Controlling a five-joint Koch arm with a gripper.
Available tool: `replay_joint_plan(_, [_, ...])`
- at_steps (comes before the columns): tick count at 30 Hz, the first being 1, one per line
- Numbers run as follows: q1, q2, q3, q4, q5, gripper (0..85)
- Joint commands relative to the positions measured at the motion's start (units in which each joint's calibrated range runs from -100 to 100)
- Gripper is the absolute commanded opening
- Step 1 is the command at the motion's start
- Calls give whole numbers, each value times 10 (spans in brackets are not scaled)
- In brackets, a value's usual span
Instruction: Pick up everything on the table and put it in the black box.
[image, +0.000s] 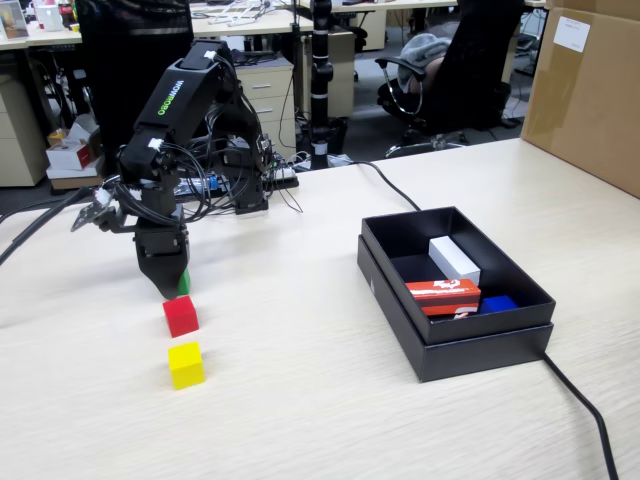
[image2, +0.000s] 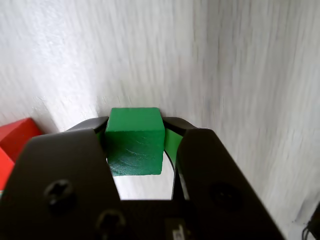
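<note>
In the fixed view my gripper (image: 170, 288) points straight down at the table (image: 300, 400), with only a sliver of the green cube (image: 184, 283) showing beside it. In the wrist view the green cube (image2: 135, 141) sits between the two black jaws, which press on both its sides; the gripper (image2: 136, 127) is shut on it. The red cube (image: 181, 315) lies just in front of the gripper, its corner also at the left edge of the wrist view (image2: 15, 140). The yellow cube (image: 186, 364) lies nearer the camera. The black box (image: 480, 340) stands at the right.
Inside the box lie a white oblong block (image: 454, 259), a red-and-white packet (image: 443, 295) and something blue (image: 498, 303). A big brown carton (image: 590, 90) stands at the far right. A black cable (image: 580, 405) runs past the box. Wires lie behind the arm's base.
</note>
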Motion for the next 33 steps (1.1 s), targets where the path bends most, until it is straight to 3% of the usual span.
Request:
replay_joint_plan(1, [6,-130,-5,-30,6,23])
replay_joint_plan(4, [26,-256,-18,-74,17,23])
replay_joint_plan(7, [74,-421,-30,-113,46,23])
replay_joint_plan(15, [227,-595,-2,-125,143,24])
replay_joint_plan(22, [308,-494,116,-125,198,25])
replay_joint_plan(33, [347,-150,396,-125,232,27])
